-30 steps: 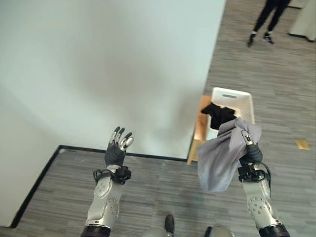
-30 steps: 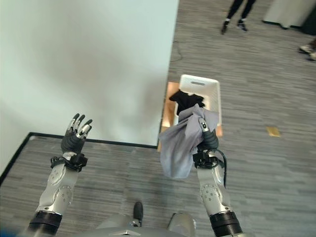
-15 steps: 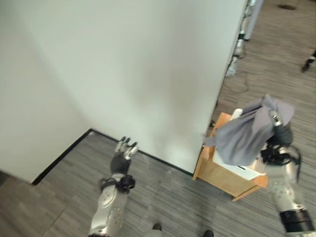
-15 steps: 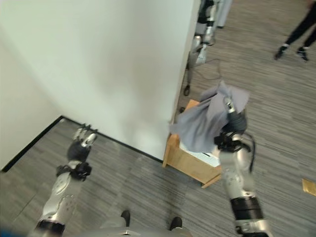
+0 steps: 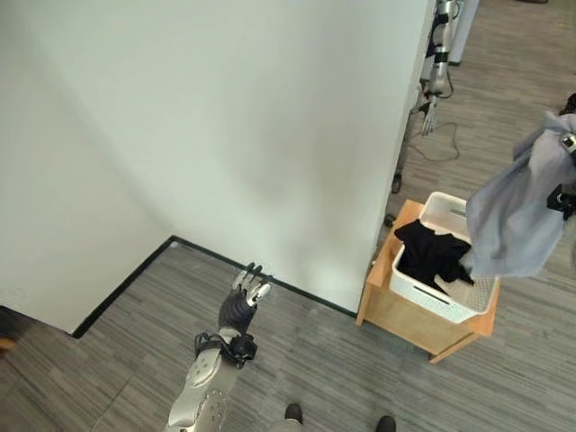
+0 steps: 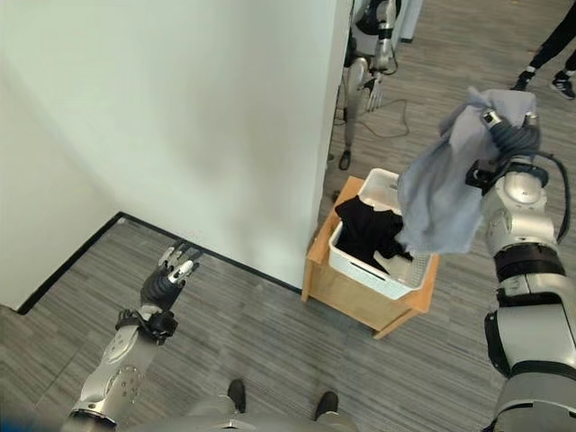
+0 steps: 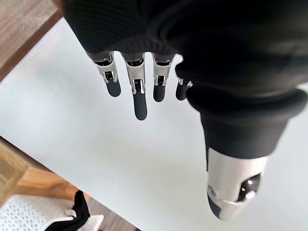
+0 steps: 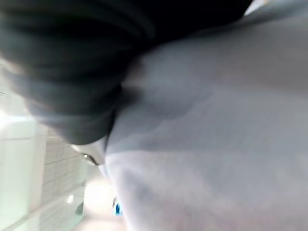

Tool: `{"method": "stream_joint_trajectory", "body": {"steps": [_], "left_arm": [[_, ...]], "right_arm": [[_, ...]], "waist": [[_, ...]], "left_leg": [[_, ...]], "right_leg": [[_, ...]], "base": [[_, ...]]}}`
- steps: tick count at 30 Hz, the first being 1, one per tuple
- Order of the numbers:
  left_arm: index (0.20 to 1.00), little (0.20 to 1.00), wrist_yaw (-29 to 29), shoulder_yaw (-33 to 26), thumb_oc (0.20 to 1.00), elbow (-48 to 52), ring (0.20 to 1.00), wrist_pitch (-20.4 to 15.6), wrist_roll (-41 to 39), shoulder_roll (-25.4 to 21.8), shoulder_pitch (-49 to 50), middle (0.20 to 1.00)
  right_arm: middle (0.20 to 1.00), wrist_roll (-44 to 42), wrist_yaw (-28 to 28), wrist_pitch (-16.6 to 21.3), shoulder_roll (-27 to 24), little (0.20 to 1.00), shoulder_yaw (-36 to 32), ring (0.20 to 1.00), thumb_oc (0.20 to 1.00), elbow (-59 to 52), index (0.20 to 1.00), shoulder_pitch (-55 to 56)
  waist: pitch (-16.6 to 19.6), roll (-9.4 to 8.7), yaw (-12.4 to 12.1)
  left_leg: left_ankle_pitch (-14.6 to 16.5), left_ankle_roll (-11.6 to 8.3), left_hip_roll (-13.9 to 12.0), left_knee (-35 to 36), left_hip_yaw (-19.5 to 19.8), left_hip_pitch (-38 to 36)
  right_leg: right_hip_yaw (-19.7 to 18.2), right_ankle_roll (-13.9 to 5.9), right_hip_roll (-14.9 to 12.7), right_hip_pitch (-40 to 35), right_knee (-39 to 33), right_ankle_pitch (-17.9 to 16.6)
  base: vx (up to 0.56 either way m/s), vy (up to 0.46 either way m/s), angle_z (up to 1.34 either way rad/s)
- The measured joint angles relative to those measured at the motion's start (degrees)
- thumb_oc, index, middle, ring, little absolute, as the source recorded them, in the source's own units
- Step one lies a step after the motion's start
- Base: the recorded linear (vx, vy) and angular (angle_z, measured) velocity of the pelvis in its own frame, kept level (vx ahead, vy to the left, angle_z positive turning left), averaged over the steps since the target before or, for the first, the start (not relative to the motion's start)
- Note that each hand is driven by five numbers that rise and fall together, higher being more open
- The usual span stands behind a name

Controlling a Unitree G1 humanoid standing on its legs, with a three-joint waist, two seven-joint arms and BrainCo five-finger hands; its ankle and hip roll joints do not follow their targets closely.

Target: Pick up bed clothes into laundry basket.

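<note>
Right robot hand [image 6: 511, 137] raised on the right of the scene, its fingers curled round a bunched grey cloth [image 6: 441, 193]; the cloth drapes over the hand and hangs down, its lower edge reaching the right rim of the white laundry basket [image 6: 382, 273] as seen from above. The basket already holds a black garment [image 6: 364, 234] and stands on a low wooden stand [image 6: 346, 290] on the grey plank floor [image 6: 270, 333], just beside the corner of the large pale wall [image 6: 180, 108] that occupies the left and far part of the scene. Left robot hand [image 6: 167, 279] held low on the left, near the dark edge of that wall, fingers straight and spread, holding nothing; its wrist view shows the fingers [image 7: 139, 96] extended in front of the pale wall.

A person's legs [image 6: 551, 54] show at the far right, well apart from the basket.

Judged stage: the cloth is carried to the basket and awaits release. Risks from here: the cloth hangs towards the basket's right side rather than over its middle, so a release at this position could leave part of it draped over the rim or let it slide to the floor. Because the fabric lies over the hand itself, it may cling to the fingers when they open and be dragged back out as the arm withdraws.
</note>
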State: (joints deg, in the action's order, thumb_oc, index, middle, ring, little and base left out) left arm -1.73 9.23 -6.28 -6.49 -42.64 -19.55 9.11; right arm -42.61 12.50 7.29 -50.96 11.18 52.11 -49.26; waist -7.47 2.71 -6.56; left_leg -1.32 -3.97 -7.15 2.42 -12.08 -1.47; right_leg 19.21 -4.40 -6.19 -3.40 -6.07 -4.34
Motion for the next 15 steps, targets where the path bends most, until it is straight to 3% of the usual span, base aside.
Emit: {"method": "stream_joint_trajectory", "body": {"steps": [6, 15], "left_arm": [[1.000, 1.000, -0.54, 0.01, 1.000, -0.05, 1.000, 0.40, -0.03, -1.37, 0.04, 1.000], [1.000, 1.000, -0.56, 0.15, 1.000, 0.20, 1.000, 0.31, -2.23, -1.64, -0.66, 1.000]], "right_arm": [[0.200, 1.59, -0.66, -2.07, -1.09, 0.200, 5.75, 0.200, 0.200, 9.69, 0.200, -7.83], [0.200, 4.93, -1.00, -3.06, 2.02, 0.200, 7.17, 0.200, 0.200, 11.93, 0.200, -7.33]], "waist": [[-1.04, 2.18, -1.58], [-4.84, 2.57, -1.70]], "left_leg": [[-0.11, 0.16, 0.38, 0.67, -0.01, 1.23], [-0.56, 0.54, 0.16, 0.39, -1.28, 5.45]], "right_leg": [[-0.06, -0.11, -0.27, 1.68, 0.03, 0.01], [-1.21, -0.01, -0.04, 6.53, 0.23, -0.99]], "base": [[-0.03, 0.003, -0.02], [-0.06, -0.003, -0.07]]}}
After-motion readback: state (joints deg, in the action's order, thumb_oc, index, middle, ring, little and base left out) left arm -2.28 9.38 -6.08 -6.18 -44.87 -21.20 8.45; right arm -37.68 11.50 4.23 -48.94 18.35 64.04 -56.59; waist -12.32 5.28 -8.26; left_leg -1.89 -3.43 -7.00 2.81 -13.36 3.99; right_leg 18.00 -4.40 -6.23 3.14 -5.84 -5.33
